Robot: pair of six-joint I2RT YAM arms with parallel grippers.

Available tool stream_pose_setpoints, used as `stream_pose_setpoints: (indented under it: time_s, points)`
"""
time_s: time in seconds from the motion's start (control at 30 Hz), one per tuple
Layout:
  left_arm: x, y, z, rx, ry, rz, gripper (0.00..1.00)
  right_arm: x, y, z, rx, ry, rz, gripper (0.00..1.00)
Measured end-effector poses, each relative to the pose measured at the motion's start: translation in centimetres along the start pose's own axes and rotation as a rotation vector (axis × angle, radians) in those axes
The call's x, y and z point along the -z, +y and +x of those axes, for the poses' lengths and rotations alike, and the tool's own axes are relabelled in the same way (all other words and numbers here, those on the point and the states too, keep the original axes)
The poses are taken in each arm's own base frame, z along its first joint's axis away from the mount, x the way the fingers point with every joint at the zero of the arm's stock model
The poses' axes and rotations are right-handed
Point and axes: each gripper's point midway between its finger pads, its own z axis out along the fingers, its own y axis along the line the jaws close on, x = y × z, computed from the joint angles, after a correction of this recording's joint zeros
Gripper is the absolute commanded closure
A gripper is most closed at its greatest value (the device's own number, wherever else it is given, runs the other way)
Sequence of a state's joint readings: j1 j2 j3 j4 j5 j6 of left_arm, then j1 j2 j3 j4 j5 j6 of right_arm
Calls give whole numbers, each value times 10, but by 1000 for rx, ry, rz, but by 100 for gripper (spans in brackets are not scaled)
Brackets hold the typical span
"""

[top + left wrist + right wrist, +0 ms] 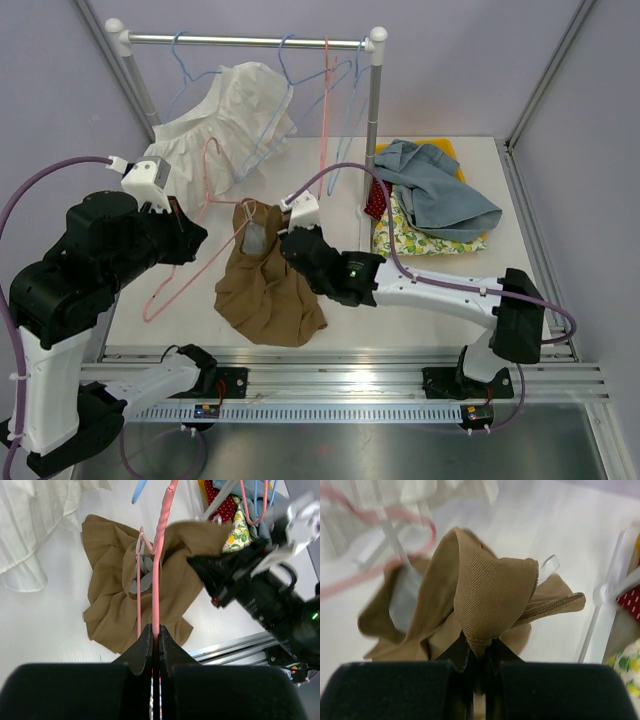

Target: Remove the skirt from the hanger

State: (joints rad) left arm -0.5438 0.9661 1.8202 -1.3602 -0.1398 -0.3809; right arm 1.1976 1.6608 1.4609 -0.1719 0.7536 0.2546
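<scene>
The brown corduroy skirt (268, 295) hangs over the white table (400, 328) in front of the clothes rail (245, 41). Its gathered top end is lifted and the broad end hangs below. The right gripper (477, 647) pinches a fold of that top end. The left gripper (155, 634), left of the skirt, is clamped narrowly on the pink hanger (156, 580), whose wire leads into the skirt's top.
</scene>
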Motion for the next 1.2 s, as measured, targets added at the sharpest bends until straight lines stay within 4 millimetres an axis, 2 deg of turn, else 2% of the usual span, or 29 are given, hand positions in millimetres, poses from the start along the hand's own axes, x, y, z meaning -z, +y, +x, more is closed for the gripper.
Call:
stream_pose_setpoints:
  time_s: [0.07, 0.13, 0.2, 0.27, 0.37, 0.5, 0.57, 0.67, 0.73, 0.77, 0.83, 0.9, 0.97, 1.03, 1.1, 1.2]
  points:
    - [-2, 2, -1, 9, -6, -15, 100, 14, -8, 35, -5, 61, -3, 100]
    - [-5, 4, -2, 16, -14, -32, 100, 36, -29, 69, -5, 118, 7, 100]
    - [-11, 9, -3, 20, -23, -60, 100, 57, -54, 87, -4, 150, 31, 100]
    - [-16, 12, -6, 21, -38, -86, 100, 80, -81, 85, -18, 152, 68, 100]
    - [-24, 15, -10, 24, -60, -109, 100, 113, -119, 46, -83, 68, 120, 100]
    - [-38, 16, -13, 27, -79, -128, 100, 156, -164, -27, -136, -106, 164, 100]
    - [-44, 15, -15, 29, -85, -129, 100, 173, -180, -68, -119, -192, 183, 100]
    - [-52, 9, -19, 28, -87, -113, 100, 187, -193, -123, -69, -277, 231, 100]
    - [-54, 3, -22, 24, -81, -87, 100, 185, -197, -150, -40, -310, 279, 100]
    - [-55, -2, -24, 22, -76, -67, 100, 179, -197, -156, -25, -314, 303, 100]
    - [-57, -12, -27, 18, -63, -23, 100, 160, -196, -150, 19, -293, 347, 100]
    - [-60, -21, -21, 13, -27, 24, 100, 139, -193, -133, 67, -253, 373, 100]
    - [-62, -27, -8, 8, 16, 67, 100, 112, -188, -103, 131, -187, 383, 100]
    - [-62, -30, 14, 1, 84, 108, 100, 90, -188, -67, 182, -112, 387, 100]
    - [-60, -32, 42, -9, 163, 150, 100, 78, -192, -40, 200, -57, 390, 100]
    - [-52, -36, 79, -22, 270, 213, 100, 70, -198, -24, 185, -27, 395, 100]
